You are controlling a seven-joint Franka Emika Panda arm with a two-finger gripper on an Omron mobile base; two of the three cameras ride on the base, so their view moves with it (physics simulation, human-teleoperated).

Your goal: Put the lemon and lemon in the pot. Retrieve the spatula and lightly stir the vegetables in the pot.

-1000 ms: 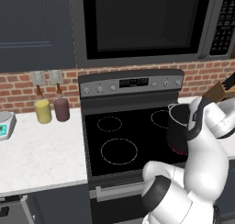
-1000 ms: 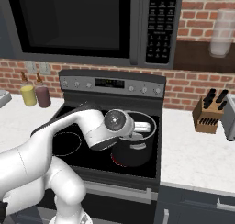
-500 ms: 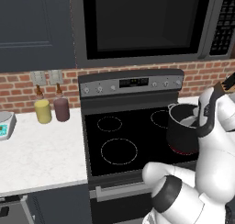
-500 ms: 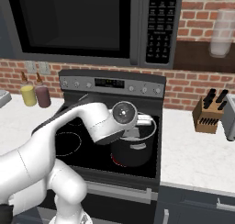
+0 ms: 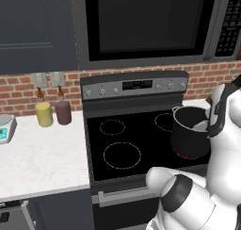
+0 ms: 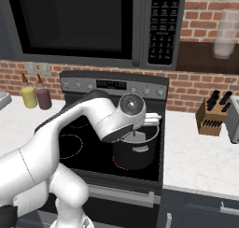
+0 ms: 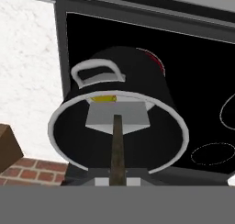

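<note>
Clamped on the spatula's (image 7: 117,126) dark handle, the end effector (image 7: 117,181) holds the grey blade down inside the pot (image 7: 119,126) on the stove (image 5: 136,144), beside a lemon (image 7: 103,98), evidently placed for stirring.

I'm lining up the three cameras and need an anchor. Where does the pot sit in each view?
Left base view: pot at right, on the stove's front right burner, beside the arm.
Right base view: pot at lower centre, below the wrist.
Hand view: pot at centre, spatula blade inside.
Shared landmark: the glowing red burner under it.
</note>
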